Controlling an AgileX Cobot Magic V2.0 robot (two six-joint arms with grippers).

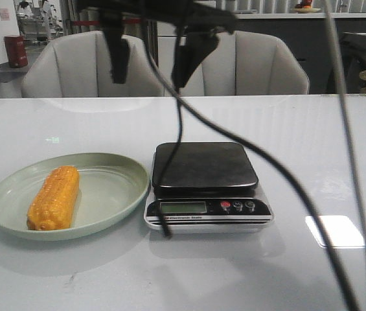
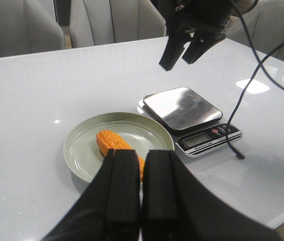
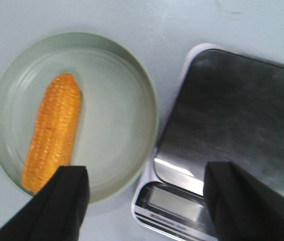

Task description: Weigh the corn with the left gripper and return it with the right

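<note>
step: cob's back on the plate | orange-yellow bumpy corn cob [image 1: 54, 198] lies lower left in pale green round plate [image 1: 114, 175] | left gripper [image 2: 140, 188] closed, empty | right gripper [image 3: 144, 193] spread wide | next: withdraw right, close it empty, leave cob on plate

Legible text: almost none. The kitchen scale [image 1: 206, 186] carries 1 line of small pale print on its front edge, below the display [image 1: 183, 207]; it may read "Electronic Scale", but the lettering is too small and blurred to confirm. The display itself shows no readable digits in the front, left wrist or right wrist views. The 3 round buttons [image 1: 237, 206] beside the display bear no markings that can be made out. A red bin [image 1: 15, 51] in the far background has a pale patch, unreadable.
</note>
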